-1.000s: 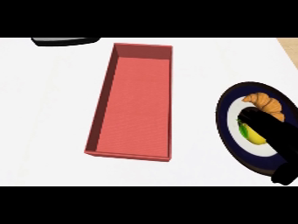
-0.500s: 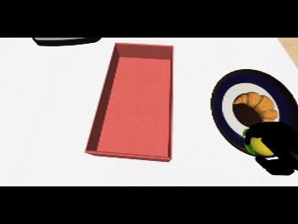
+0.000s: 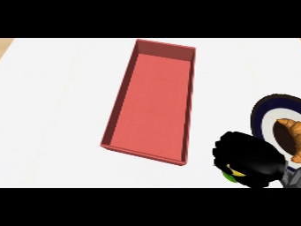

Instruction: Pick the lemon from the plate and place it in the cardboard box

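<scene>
Curling its fingers [image 3: 229, 154] round the lemon [image 3: 236, 174], the robot's right hand [image 3: 250, 161] hangs over the white desk [image 3: 48, 110]. Only a sliver of yellow peel and a touch of green show beneath the black fingers, which are clamped on the fruit and hide most of it.

A second ago the same hand lay across the plate [image 3: 265, 106], with the lemon under it beside the croissant [image 3: 299, 140]. Half a second ago the fingers had closed on the fruit at the plate's near rim. Now the lemon is off the plate altogether. The plate lies to the right of the fingers and a little beyond them, and only the croissant is seen on it.

The cardboard box [image 3: 156, 101], a long red open box with low walls, lies to the left of the fingers and stretches away beyond them. Its near right corner is just beside the hand. The left hand shows nowhere in the view.

The shift suggests the pick is done and the carry has begun, so roughly half the task looks complete. What remains, by this reading, is a short move left and forward to bring the fingers over the box's right wall and above its floor, then a parting of the fingers. The near corner is the likely snag, since a hand carried too low could catch the wall. A round lemon let go from high up may roll along the box, so a low release seems wise.
</scene>
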{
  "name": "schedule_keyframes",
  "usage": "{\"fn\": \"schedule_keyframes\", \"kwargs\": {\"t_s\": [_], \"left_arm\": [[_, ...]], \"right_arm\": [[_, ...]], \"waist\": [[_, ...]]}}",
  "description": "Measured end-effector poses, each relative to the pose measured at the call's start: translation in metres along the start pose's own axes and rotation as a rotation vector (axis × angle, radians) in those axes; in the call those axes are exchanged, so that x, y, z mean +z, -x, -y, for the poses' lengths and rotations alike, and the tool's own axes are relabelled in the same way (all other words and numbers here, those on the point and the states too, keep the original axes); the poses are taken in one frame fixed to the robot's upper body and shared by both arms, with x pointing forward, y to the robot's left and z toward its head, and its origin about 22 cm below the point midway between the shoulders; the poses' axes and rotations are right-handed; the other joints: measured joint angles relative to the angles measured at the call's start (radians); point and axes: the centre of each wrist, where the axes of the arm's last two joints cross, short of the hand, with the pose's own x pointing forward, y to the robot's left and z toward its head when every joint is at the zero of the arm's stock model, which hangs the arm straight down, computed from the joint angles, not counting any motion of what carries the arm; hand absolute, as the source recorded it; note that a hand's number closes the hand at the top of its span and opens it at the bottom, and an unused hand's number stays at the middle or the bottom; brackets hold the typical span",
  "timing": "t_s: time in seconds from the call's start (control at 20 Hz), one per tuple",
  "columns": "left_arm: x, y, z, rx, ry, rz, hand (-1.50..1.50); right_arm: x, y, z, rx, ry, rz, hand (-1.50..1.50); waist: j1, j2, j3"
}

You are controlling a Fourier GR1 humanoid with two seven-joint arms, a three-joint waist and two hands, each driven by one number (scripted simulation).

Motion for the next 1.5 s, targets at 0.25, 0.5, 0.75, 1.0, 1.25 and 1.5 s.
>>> {"fn": "schedule_keyframes", "kwargs": {"t_s": [0.25, 0.5, 0.75, 1.0, 1.25, 1.5], "left_arm": [[-0.003, 0.0, 0.0, -0.006, 0.011, -0.008, 0.0], [0.001, 0.003, 0.001, 0.006, 0.005, -0.031, 0.0], [0.006, 0.006, 0.002, 0.022, -0.005, -0.056, 0.0], [0.011, 0.009, 0.003, 0.036, -0.015, -0.072, 0.0], [0.016, 0.011, 0.004, 0.047, -0.025, -0.083, 0.0], [0.018, 0.011, 0.005, 0.048, -0.029, -0.086, 0.0]], "right_arm": [[-0.021, -0.013, 0.021, 0.078, 0.066, 0.303, 1.5], [-0.029, -0.01, 0.044, 0.114, 0.184, 0.455, 1.5], [-0.027, -0.003, 0.062, 0.094, 0.26, 0.563, 1.5], [-0.02, 0.005, 0.078, 0.023, 0.322, 0.644, 1.5], [-0.009, 0.018, 0.091, -0.065, 0.396, 0.641, 1.5], [0.003, 0.032, 0.108, -0.128, 0.449, 0.612, 1.5]], "waist": [[-0.003, 0.003, 0.009], [-0.027, 0.001, 0.015], [-0.052, -0.002, 0.017], [-0.074, -0.005, 0.016], [-0.093, -0.008, 0.014], [-0.101, -0.01, 0.012]]}}
